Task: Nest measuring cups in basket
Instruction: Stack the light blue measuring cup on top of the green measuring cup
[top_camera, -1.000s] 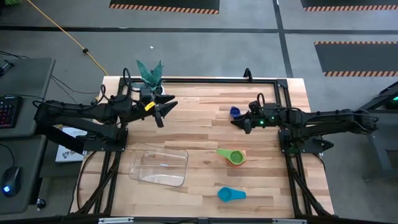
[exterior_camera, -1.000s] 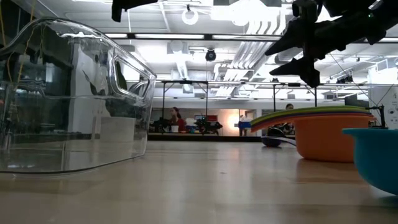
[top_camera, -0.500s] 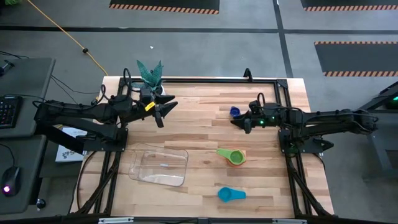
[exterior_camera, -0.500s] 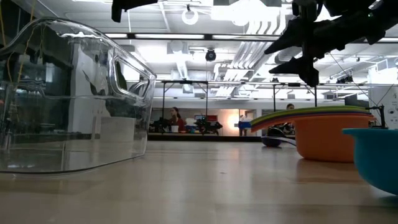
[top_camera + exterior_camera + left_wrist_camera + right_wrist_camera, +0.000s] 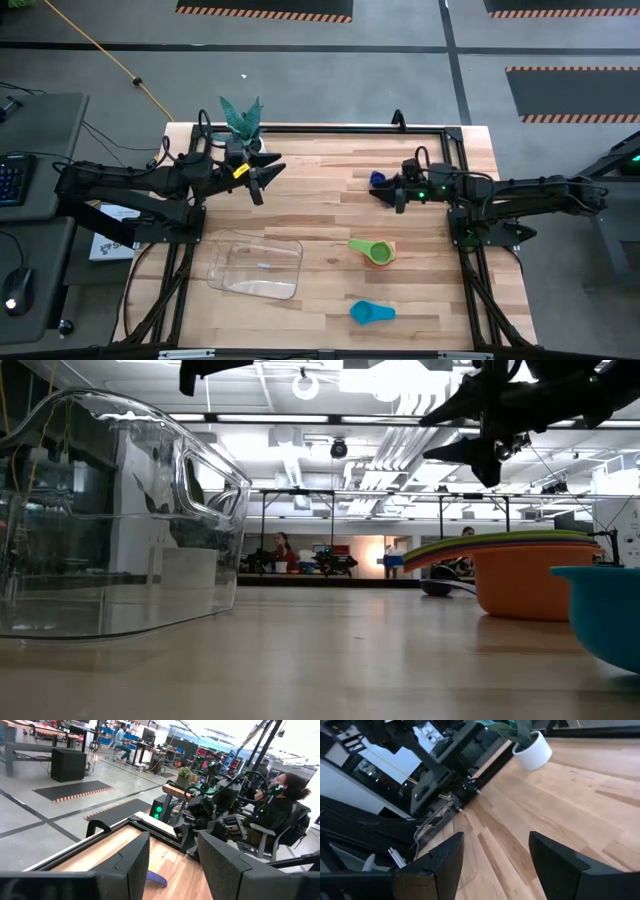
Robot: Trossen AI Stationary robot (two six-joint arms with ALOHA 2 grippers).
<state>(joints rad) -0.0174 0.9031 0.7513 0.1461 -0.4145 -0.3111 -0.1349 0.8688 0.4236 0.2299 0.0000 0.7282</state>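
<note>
My right gripper (image 5: 390,196) hangs open above the table's far right part, just beside the dark blue measuring cup (image 5: 378,180), which rests on the wood and touches nothing else. In the low view this gripper (image 5: 434,437) is high, with its fingers pointing nearly level. A green cup nested in an orange one (image 5: 376,251) stands right of the middle, and a light blue cup (image 5: 370,312) lies near the near edge. The clear basket (image 5: 256,266) sits left of the middle, with no cup in it. My left gripper (image 5: 262,183) waits open over the far left part.
A white pot with a green plant (image 5: 241,122) stands at the far left corner, behind my left arm. A black frame (image 5: 330,129) runs around the table's edges. Bare wood lies between the basket and the cups. A person (image 5: 280,805) sits beyond the table's right side.
My right gripper has risen a little and turned slightly, staying next to the dark blue cup. The cups, the basket and my left arm have kept still.
</note>
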